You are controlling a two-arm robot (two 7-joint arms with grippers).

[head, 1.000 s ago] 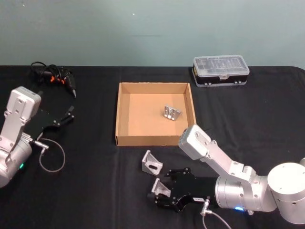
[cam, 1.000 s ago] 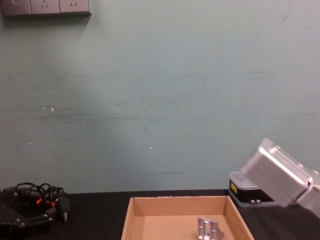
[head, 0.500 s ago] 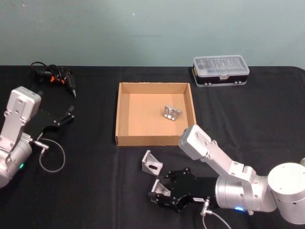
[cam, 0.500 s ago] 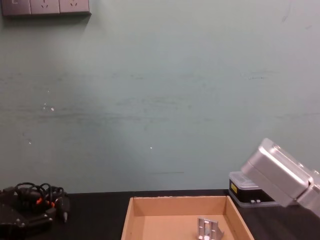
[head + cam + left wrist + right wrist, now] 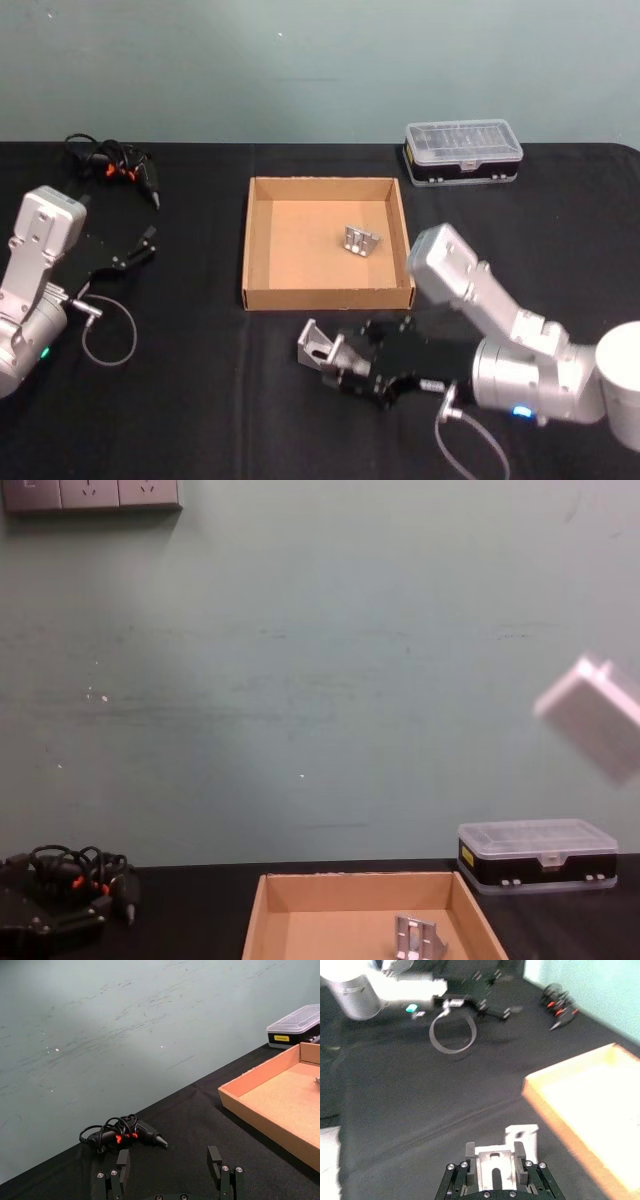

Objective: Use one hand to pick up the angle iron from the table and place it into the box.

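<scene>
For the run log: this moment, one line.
right tool: shut on angle iron | second iron: on table | third iron: in box | left tool: open, left side

Matt cardboard box, bare silvery metal angle iron, matt black table.

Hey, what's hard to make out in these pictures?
Head view: motion blur smears the right tool and its angle iron together.
Chest view: the bottom edge cuts off the front of the box.
Left wrist view: the picture edge crops the boxed angle iron.

the yellow label on the plastic case is too small to read.
</scene>
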